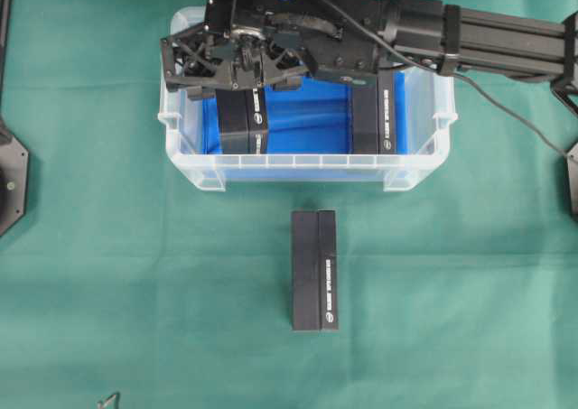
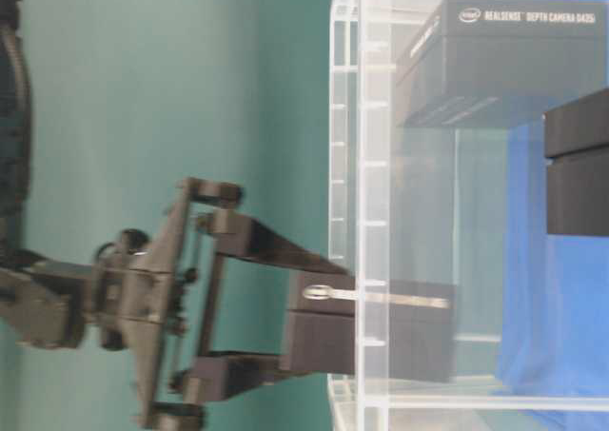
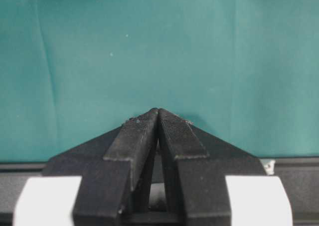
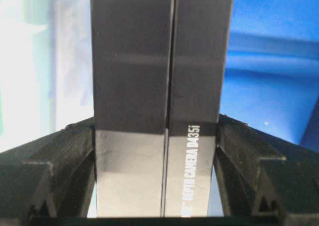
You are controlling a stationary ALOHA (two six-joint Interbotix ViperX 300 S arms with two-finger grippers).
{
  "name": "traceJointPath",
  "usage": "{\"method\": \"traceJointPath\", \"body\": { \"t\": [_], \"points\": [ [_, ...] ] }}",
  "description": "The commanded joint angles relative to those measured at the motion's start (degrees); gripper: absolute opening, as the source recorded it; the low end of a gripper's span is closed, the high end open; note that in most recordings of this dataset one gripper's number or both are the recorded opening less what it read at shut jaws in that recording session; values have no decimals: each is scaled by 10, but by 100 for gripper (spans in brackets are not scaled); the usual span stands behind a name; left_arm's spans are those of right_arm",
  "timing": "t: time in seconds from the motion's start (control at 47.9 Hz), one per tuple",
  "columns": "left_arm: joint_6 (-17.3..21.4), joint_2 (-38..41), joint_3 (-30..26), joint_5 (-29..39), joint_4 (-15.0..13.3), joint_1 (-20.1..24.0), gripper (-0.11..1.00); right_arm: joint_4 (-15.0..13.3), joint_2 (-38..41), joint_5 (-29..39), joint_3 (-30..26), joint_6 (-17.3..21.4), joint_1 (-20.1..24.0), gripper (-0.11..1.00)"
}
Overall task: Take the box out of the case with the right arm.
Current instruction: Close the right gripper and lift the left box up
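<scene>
Black box (image 1: pixel 242 120) pinched between my right pincer's (image 1: pixel 244 82) fingers, at the left end inside the clear case (image 1: pixel 194 170), my left pincer (image 3: pixel 158 117) pressed together above the green counter (image 1: pixel 135 283)

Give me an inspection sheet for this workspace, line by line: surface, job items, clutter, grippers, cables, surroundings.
Surface: green cloth, creased.
Job's things: clear case with blue lining holds two black boxes; the left box sits between the right gripper's fingers, the right box is untouched. A third box lies on the cloth in front of the case.
Clutter: small wire-like object at the front edge, unclear.
Grippers: right gripper shut on the left box; left gripper shut, empty, over bare cloth.
Cables: black cable runs along the right arm.
Surroundings: black mounts at the side edges.
</scene>
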Motion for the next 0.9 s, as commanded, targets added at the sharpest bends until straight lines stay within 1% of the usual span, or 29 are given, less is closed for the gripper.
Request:
{"method": "traceJointPath", "body": {
  "t": [0.0,0.188,0.334,0.396,0.876],
  "points": [
    [-1,-2,-14,-3,2,2,2,-16,-37,28,-49,0,7,68],
    [-1,-4,-15,-1,2,2,2,-42,-37,79,-105,0,15,68],
    [-1,-4,-16,0,3,1,2,-57,-37,96,-131,0,21,68],
    [-1,-4,-15,0,2,2,2,-61,-37,98,-134,0,24,68],
    [-2,-4,-16,1,2,2,2,-61,-37,97,-135,0,25,68]
  ]
}}
